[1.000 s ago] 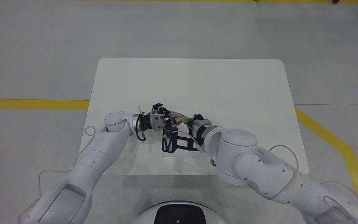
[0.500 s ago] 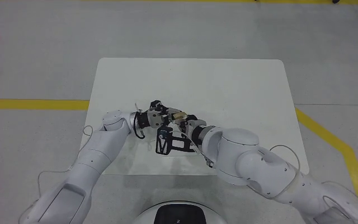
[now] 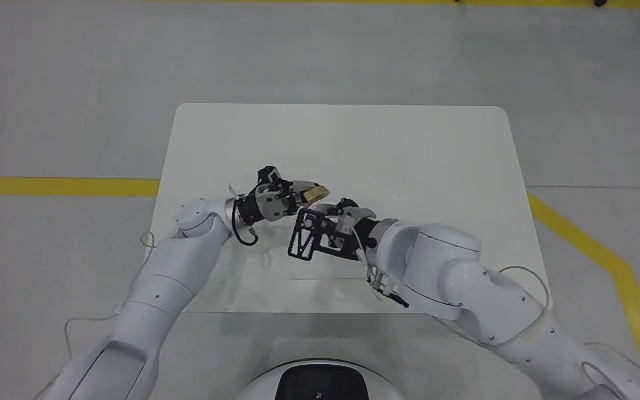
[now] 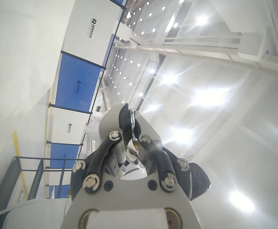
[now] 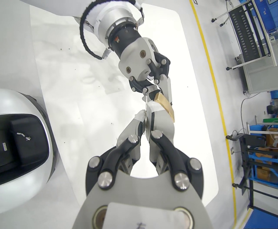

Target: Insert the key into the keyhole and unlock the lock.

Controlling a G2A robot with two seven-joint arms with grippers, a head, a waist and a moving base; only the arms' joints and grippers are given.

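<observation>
Brass-gold lock (image 3: 314,190), white table (image 3: 430,150), yellow floor stripe (image 3: 70,186)

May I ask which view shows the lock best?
The right wrist view: the lock shows plainly, brass, in the left gripper. The top view gives a small tan speck; the left wrist view, just a metal edge.

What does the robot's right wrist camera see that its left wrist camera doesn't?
Right wrist view adds: the right gripper pinching the key, held close to the brass lock, above the white table. Left wrist view adds: bright ceiling lights and blue wall panels, because it looks upward. Both share: the left gripper shut on the lock, though from its own wrist just a shiny metal sliver peeks out between its fingers.
</observation>
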